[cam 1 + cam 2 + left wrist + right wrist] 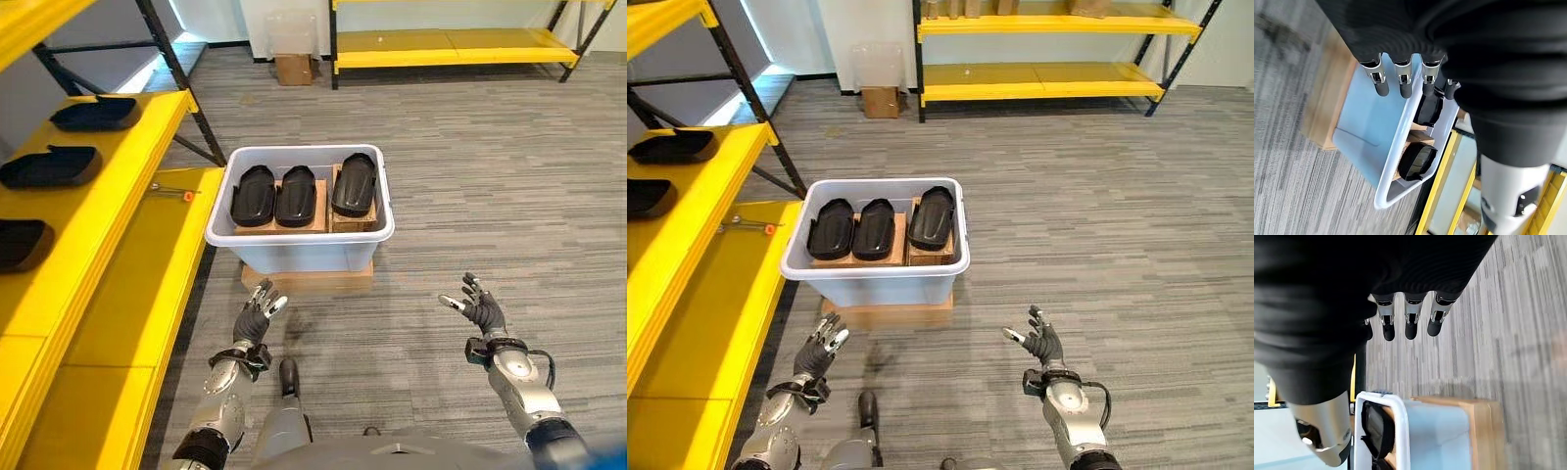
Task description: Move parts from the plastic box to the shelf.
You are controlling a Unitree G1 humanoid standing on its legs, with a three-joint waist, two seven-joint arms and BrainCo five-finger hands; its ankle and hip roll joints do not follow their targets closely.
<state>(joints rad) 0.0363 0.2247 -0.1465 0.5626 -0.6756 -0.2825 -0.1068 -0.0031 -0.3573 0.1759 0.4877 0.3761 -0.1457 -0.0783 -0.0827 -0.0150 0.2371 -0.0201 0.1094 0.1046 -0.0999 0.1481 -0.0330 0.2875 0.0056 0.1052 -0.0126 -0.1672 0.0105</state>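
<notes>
Progress stood partial: three black parts [51,166] lay on the yellow shelf [147,127], three more parts [296,194] remained in the plastic box [299,245]. Left hand [257,318] and right hand [480,308] hovered short of the box, fingers spread, empty.

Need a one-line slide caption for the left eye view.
Both hands, left and right, open and empty before the plastic box holding three black parts; more parts on the yellow shelf.

No legible text, label, number or sign anywhere
</notes>
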